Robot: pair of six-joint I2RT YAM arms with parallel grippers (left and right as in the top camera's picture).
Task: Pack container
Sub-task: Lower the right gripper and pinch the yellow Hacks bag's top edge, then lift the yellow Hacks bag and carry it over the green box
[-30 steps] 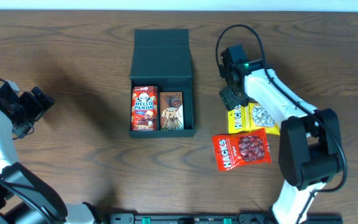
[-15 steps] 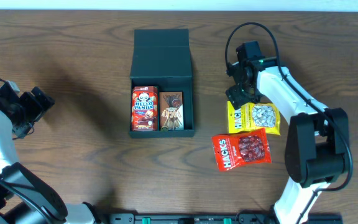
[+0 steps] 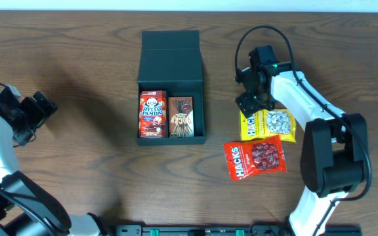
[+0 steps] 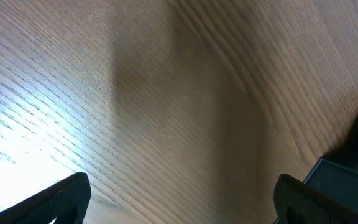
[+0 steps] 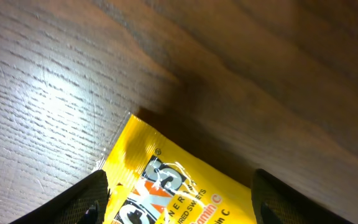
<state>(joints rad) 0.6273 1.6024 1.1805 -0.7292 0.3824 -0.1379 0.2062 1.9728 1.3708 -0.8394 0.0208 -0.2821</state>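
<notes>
While both arms are clear of it, the dark green container (image 3: 171, 88) lies open at the upper middle of the wooden table (image 3: 84, 65). Its long axis runs from the top of the frame to the bottom. The hinged lid (image 3: 170, 56) is folded back flat toward the top edge, and the tray faces the bottom edge.

In the tray stand a red Hello Panda box (image 3: 153, 114) and, touching its right side, a brown snack packet (image 3: 180, 117).

To the right of the container, the right gripper (image 3: 248, 103) hovers over the top left corner of a yellow Hacks packet (image 3: 268, 124). Its fingers (image 5: 86, 199) are spread wide and hold nothing. A red Hacks packet (image 3: 255, 158) lies just below the yellow one.

The left gripper (image 3: 43, 108) sits at the far left edge, well apart from everything. Its fingers (image 4: 61, 199) are also spread wide and empty.

Compared with half a second ago, the right gripper has shifted slightly left. The container, all the snacks and the left arm are unchanged.
</notes>
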